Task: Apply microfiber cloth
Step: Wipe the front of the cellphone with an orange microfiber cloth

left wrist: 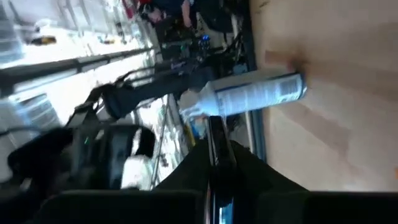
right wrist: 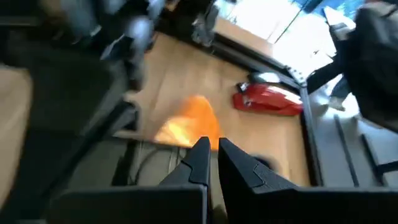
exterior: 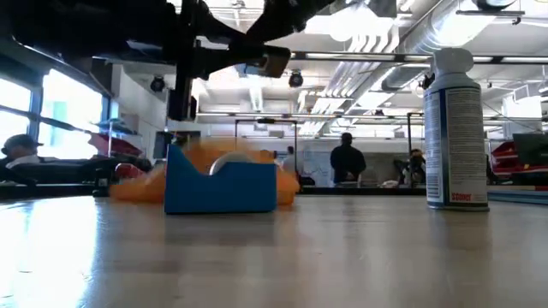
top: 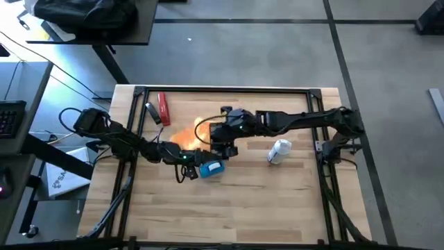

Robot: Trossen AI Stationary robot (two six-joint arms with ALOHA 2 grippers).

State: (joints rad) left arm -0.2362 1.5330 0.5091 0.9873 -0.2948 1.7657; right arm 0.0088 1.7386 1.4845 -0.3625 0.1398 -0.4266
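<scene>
- The right gripper (right wrist: 211,150) is found with its fingers drawn almost together and nothing between them. It hangs above the table, just short of the microfiber cloth (right wrist: 186,124).
- The left gripper (left wrist: 214,146) is clenched on a thin dark slab, judged to be a phone, and is held close beside the right one.
- Step judged: the cloth is to be picked up. The fingers should be parted, lowered onto a raised fold and closed on fabric only.
- The blue tape dispenser (top: 211,168) just beside the left gripper should be avoided.
- The cloth is bright orange, soft and crumpled, and lies loose on the wood ahead of the right fingertips.
- A red tool (right wrist: 267,99) lies beyond the cloth, and a spray can (top: 279,151) stands well apart.
</scene>
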